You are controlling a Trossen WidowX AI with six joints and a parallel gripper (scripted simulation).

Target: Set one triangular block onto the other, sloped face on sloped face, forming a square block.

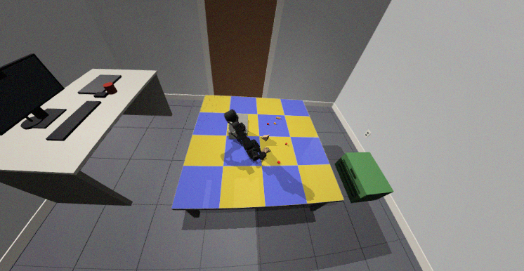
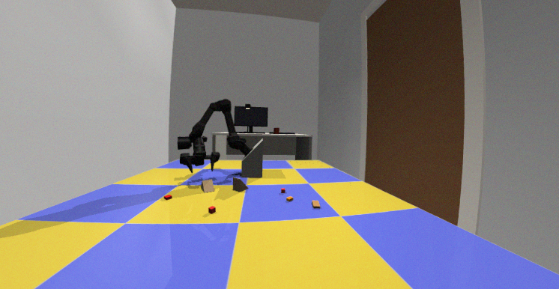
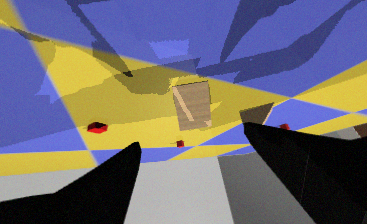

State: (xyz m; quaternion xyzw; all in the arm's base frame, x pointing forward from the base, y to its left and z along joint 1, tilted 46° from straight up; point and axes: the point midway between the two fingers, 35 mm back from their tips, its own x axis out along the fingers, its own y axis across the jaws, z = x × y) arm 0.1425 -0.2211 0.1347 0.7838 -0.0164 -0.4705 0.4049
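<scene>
The pincer (image 1: 262, 155) (image 2: 201, 171) (image 3: 192, 137) has its two fingers wide apart, with nothing in them. It hangs over the tabletop (image 1: 241, 192) (image 2: 273, 255), tips down, maybe so it can go down around a block.

Going left to right from the outside view, first comes a flat red bit (image 1: 278, 162) (image 2: 167, 196) (image 3: 97, 128). It looks like just a loose thing to keep away from.

Next is the pale block (image 1: 266, 149) (image 2: 207, 186) (image 3: 194, 106), one of the two the job needs. It sits on a yellow square, near the pincer but not touching it. A red cube (image 1: 286, 143) (image 2: 211, 210) (image 3: 180, 144) is nearer us.

Then comes the dark-looking block (image 2: 240, 184) (image 1: 265, 137) (image 3: 255, 114), apart from the pale one. So they are not stacked, and I think picking one up comes first.

The gray stand (image 2: 252, 166) is behind it, there to hold up the arm.

Last come another red cube (image 2: 282, 190), an orange bit (image 2: 289, 198) and a tan bit (image 2: 315, 204). I can't read any words or names on anything.
</scene>
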